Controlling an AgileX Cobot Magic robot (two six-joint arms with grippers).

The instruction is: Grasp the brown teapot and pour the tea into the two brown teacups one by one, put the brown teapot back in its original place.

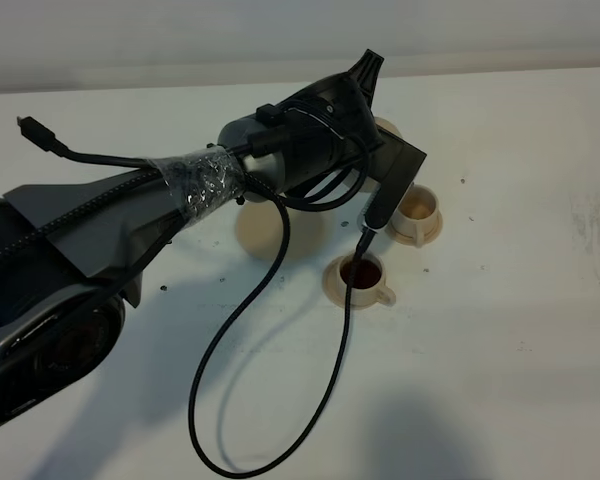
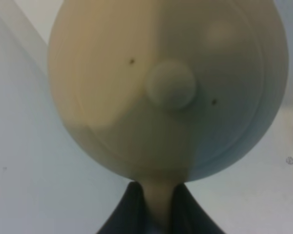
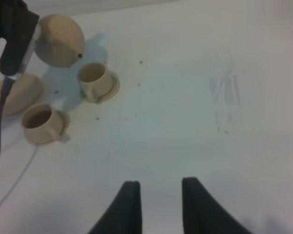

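Gripping the teapot (image 2: 166, 87) by its handle, the left claw (image 2: 159, 197) is clenched on it at upper centre of the overhead frame, just above the paler cup (image 1: 417, 212). The cup with dark tea (image 1: 361, 278) sits lower left of that one, and the big saucer (image 3: 14, 92) lies further left. The right claw (image 3: 158, 192) hangs released over the table (image 3: 210, 136).

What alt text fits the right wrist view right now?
The left arm holds the brown teapot raised near a teacup of dark tea and a second teacup that looks pale inside. The right gripper hangs open over the white table.
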